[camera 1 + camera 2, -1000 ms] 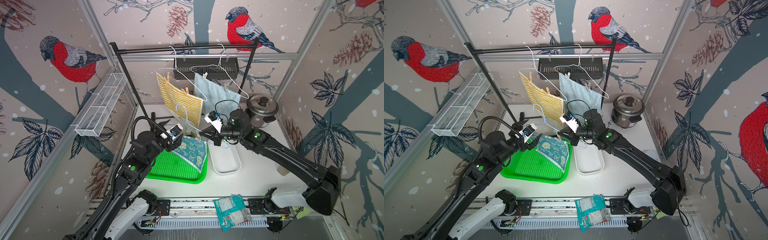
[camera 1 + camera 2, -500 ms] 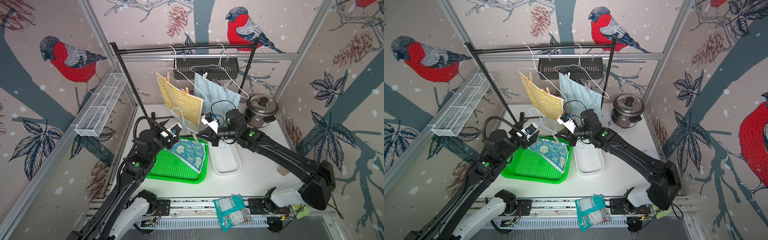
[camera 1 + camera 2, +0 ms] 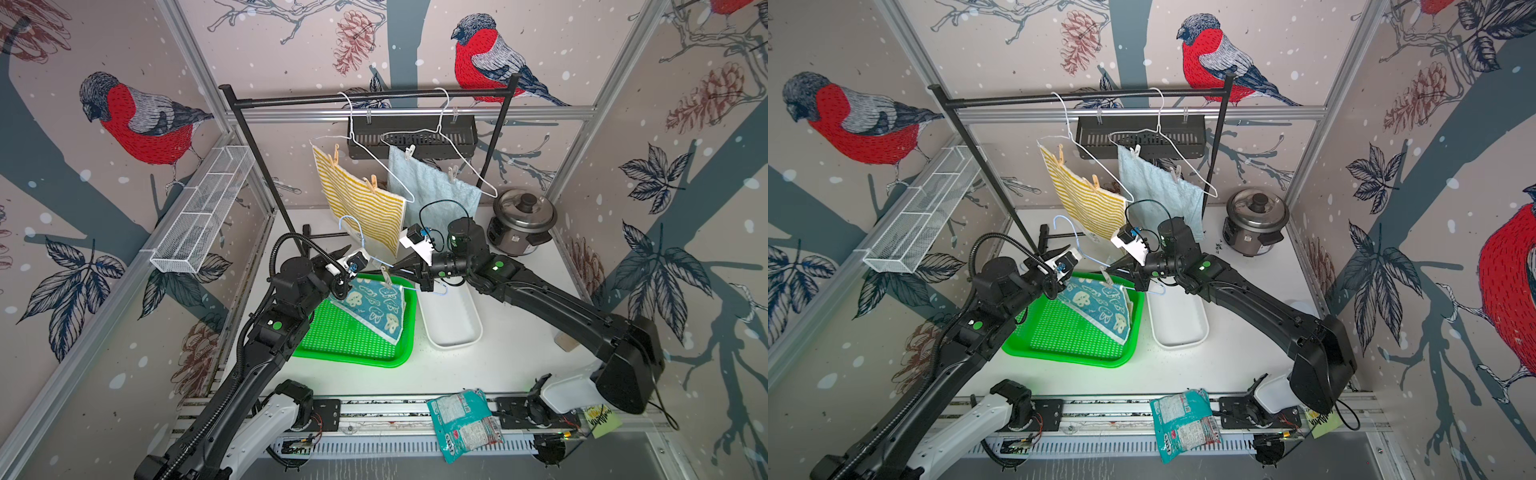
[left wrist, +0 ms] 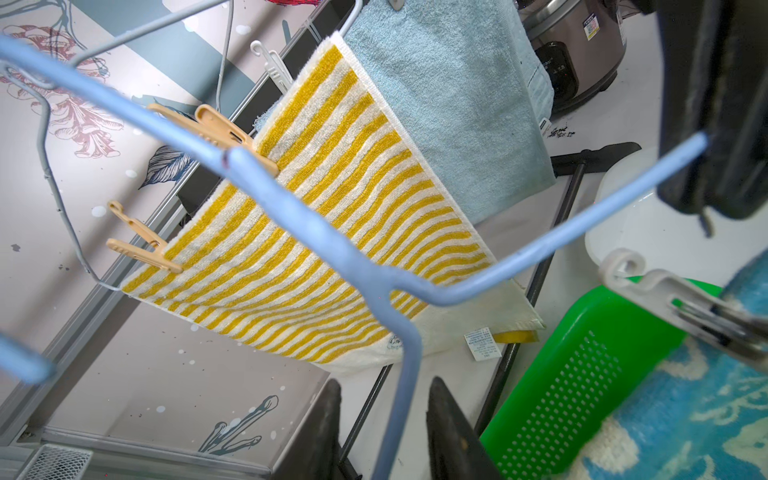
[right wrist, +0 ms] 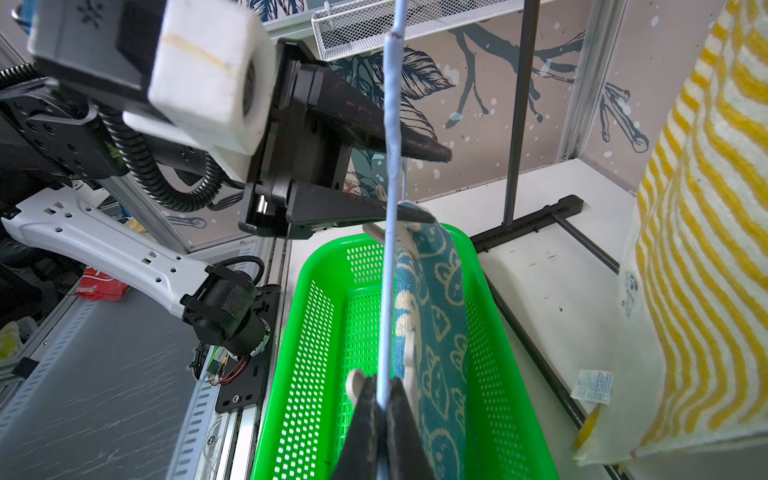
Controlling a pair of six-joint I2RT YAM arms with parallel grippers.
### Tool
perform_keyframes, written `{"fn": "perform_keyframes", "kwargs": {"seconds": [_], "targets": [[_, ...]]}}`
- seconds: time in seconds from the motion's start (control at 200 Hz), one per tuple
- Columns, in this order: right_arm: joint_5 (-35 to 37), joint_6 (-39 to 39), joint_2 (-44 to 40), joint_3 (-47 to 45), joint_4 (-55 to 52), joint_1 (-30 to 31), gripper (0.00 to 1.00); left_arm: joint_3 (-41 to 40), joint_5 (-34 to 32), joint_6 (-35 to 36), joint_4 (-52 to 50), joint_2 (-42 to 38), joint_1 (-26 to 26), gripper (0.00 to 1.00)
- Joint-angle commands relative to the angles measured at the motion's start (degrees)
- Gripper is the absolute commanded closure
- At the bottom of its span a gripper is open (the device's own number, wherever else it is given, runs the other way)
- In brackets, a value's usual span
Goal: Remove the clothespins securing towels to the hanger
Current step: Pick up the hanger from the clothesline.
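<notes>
The teal towel (image 3: pixel 374 307) is the biggest thing in play. It is soft and limp, draping from the blue hanger (image 4: pixel 291 205) into the green basket (image 3: pixel 332 338), and I judge it will sag and swing rather than resist me. The hanger is thin, stiff wire, probably slick, so it may twist in a pinch. My right gripper (image 5: pixel 384 399) is clamped tight on that wire, just beside a pale clothespin (image 4: pixel 656 289) that bites the towel's upper edge. My left gripper (image 4: pixel 384 386) stands partly open, straddling another arm of the wire with a gap showing on each side, and holds nothing that I can see. The clothespin looks light, hard and spring-loaded. I would squeeze its two flared tail ends, away from the cloth, then lift it off. It lies off to one side of my left jaws, not between them.
</notes>
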Motion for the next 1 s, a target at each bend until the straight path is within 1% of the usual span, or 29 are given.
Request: {"fn": "perform_keyframes", "kwargs": {"seconds": [0.0, 0.09, 0.27, 0.41, 0.5, 0.66, 0.695, 0.77, 0.876, 0.946, 0.996], "targets": [[-0.5, 0.7, 0.2, 0.3, 2.8, 0.0, 1.00, -0.5, -0.7, 2.1, 4.3, -0.9, 0.2, 0.72], [0.3, 0.6, 0.6, 0.5, 2.3, 0.0, 1.00, -0.8, -1.3, 2.5, 4.3, -1.3, 0.2, 0.76], [1.1, 0.6, 1.8, 1.7, 1.0, 0.0, 0.99, -1.3, -2.8, 3.5, 3.8, -2.0, 0.2, 0.89], [1.0, 0.7, 2.0, 1.9, 1.1, 0.2, 0.99, -1.8, -3.7, 3.9, 3.1, -2.7, 0.2, 0.97], [0.9, 0.9, 2.3, 1.9, 1.6, 0.6, 1.00, -2.3, -3.8, 4.1, 3.1, -3.4, 0.2, 1.00], [1.3, 1.3, 2.4, 2.5, 1.9, 0.9, 0.98, -3.3, -4.4, 5.6, 3.1, -4.1, 0.3, 1.00], [1.6, 1.5, 2.3, 2.6, 1.9, 0.8, 0.96, -3.3, -4.6, 5.8, 2.9, -4.2, 0.2, 1.00], [2.8, 2.3, 1.7, 3.0, 2.0, 0.8, 0.82, -3.6, -5.4, 5.9, 2.5, -4.8, 0.2, 1.00], [6.4, 4.1, 0.1, 3.2, 2.3, 0.8, 0.57, -3.5, -5.5, 6.6, -0.5, -5.8, 0.2, 1.00], [10.0, 4.8, -1.1, 3.6, 1.3, 0.9, 0.50, -3.6, -4.9, 7.4, -3.4, -6.5, 0.2, 1.00], [12.5, 5.3, -2.3, 3.5, 0.6, 1.0, 0.46, -3.7, -5.0, 6.8, -4.6, -6.9, 0.2, 1.00]]}}
